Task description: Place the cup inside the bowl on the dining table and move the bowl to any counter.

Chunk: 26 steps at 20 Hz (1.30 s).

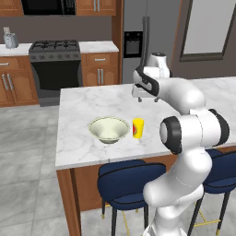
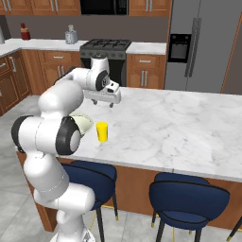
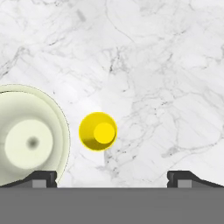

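Observation:
The small yellow cup (image 1: pixel 138 128) stands upright on the dining table (image 1: pixel 87 106), just right of the pale cream-green bowl (image 1: pixel 109 129), a narrow gap apart. My gripper (image 1: pixel 148 99) hangs open well above the marble, beyond the cup, holding nothing. From the right base view the cup (image 2: pixel 102 131) is in plain sight, the bowl (image 2: pixel 85 124) is half hidden behind my arm, and the gripper (image 2: pixel 104 104) hovers behind them. Looking straight down in the hand view, the cup (image 3: pixel 98 131) sits beside the bowl (image 3: pixel 30 138), between and ahead of my spread fingertips (image 3: pixel 43 178).
Blue stools (image 1: pixel 129 182) stand at the table's near edge. Against the far wall are a stove (image 1: pixel 55 57), the marble counter (image 1: pixel 97 46) over wooden cabinets, and a fridge (image 2: pixel 198 42). Bare marble (image 2: pixel 179 123) stretches right of the cup.

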Available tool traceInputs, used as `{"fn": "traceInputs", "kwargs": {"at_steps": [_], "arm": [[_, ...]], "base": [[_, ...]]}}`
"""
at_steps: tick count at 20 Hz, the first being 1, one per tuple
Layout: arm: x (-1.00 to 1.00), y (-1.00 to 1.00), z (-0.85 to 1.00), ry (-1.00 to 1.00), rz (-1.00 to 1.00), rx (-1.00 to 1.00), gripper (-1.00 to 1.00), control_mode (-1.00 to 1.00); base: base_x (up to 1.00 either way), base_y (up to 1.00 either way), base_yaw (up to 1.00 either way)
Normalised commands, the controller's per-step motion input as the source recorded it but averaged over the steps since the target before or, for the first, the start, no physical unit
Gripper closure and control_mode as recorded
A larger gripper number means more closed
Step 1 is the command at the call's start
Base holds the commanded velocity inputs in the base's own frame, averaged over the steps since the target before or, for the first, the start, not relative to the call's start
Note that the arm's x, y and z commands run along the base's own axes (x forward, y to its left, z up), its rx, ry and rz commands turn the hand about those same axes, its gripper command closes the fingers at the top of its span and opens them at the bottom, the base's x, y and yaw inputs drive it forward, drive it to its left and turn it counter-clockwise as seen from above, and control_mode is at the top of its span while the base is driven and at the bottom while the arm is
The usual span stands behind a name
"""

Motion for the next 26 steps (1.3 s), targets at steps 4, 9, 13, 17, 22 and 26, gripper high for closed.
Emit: {"fn": "traceInputs", "kwargs": {"at_steps": [4, 9, 13, 17, 22, 26], "arm": [[0.0, 0.0, -0.09, 0.02, 0.0, 0.0, -1.0, -1.0], [0.0, 0.0, -0.19, 0.0, 0.0, 0.0, -1.0, -1.0], [0.0, 0.0, -0.18, 0.0, 0.0, 0.0, -1.0, -1.0], [0.0, 0.0, -0.13, 0.0, 0.0, 0.0, -1.0, -1.0], [0.0, 0.0, -0.13, 0.0, 0.0, 0.0, -1.0, -1.0], [0.02, 0.0, -0.13, 0.0, 0.0, 0.0, -1.0, -1.0]], "base": [[0.0, 0.0, 0.0], [0.0, 0.0, 0.0], [0.0, 0.0, 0.0], [0.0, 0.0, 0.0], [0.0, 0.0, 0.0], [0.0, 0.0, 0.0]]}}
